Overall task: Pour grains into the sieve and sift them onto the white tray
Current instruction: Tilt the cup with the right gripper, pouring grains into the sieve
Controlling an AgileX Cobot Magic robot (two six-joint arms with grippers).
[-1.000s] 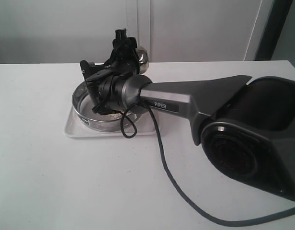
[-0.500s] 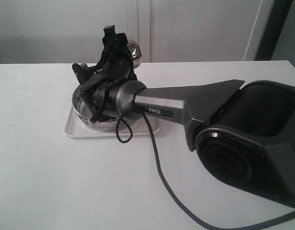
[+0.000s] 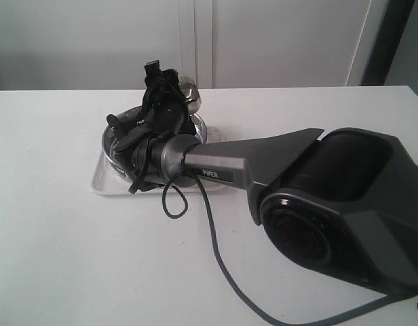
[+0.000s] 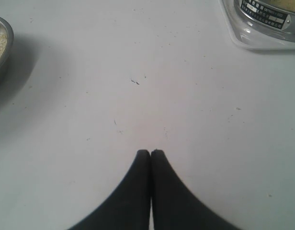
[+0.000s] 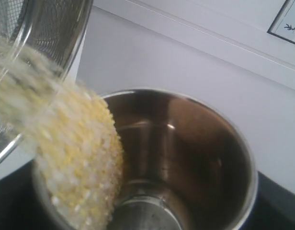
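Observation:
My right gripper (image 3: 169, 89) is shut on a small steel cup (image 3: 189, 92), held tipped over the sieve (image 3: 112, 144). The sieve rests on the white tray (image 3: 100, 182) at the table's left. In the right wrist view the cup (image 5: 200, 158) fills the frame. Yellow and whitish grains (image 5: 75, 158) slide over its lip in a blurred stream onto the sieve mesh (image 5: 47, 28). That gripper's fingers are hidden there. My left gripper (image 4: 150, 152) is shut and empty above bare table. The sieve's labelled wall (image 4: 267, 12) and a tray corner (image 4: 243, 40) lie beyond it.
Another steel bowl (image 4: 0, 48) holding pale grains shows at the edge of the left wrist view. The right arm's dark body (image 3: 331, 197) and its loose cable (image 3: 216, 265) lie across the table's right half. A white wall (image 3: 277, 41) stands behind the table.
The right arm has swung left and lower, and the cup has tipped further over the sieve. The left gripper has no earlier frame.

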